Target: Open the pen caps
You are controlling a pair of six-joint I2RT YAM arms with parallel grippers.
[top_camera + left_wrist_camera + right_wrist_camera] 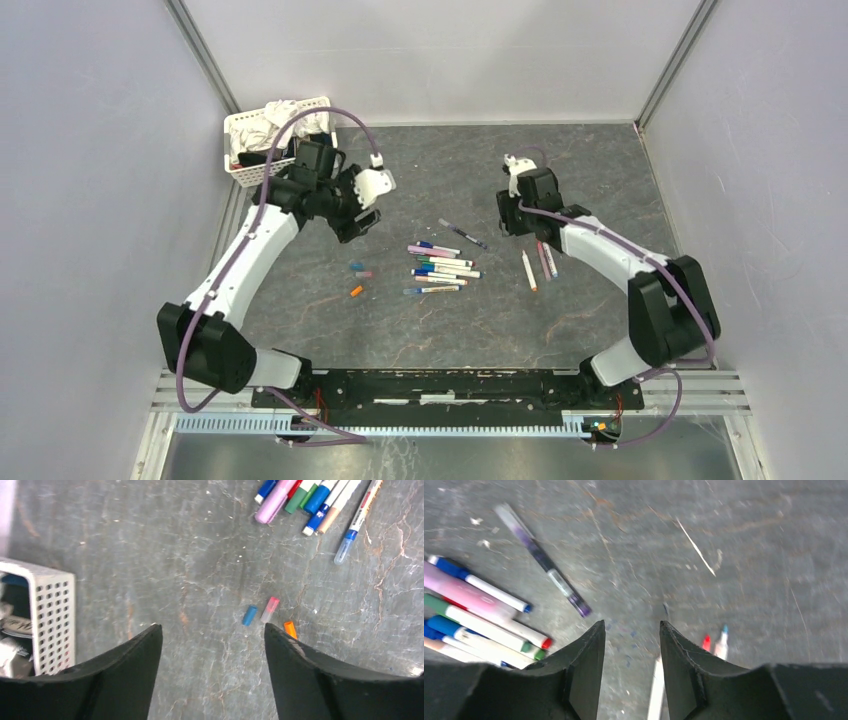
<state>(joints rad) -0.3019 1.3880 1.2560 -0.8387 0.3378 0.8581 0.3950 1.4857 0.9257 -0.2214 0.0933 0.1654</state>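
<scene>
Three loose pen caps lie left of centre: blue [355,266], pink [365,274] and orange [356,291]. The left wrist view shows them as blue [249,615], pink [270,609] and orange [290,629], just past my right fingertip. My left gripper [360,224] [212,627] hovers open and empty above bare table. A pile of capped pens [443,268] [305,497] [479,615] lies mid-table. My right gripper [512,224] [632,623] is open and empty over uncapped pens [540,264], whose red tip [706,643] and blue tip [722,642] show.
A white perforated basket [262,170] [50,620] with crumpled white material stands at the back left, behind the left arm. A single dark purple pen [462,233] [544,560] lies apart behind the pile. Pale walls close in the table on three sides.
</scene>
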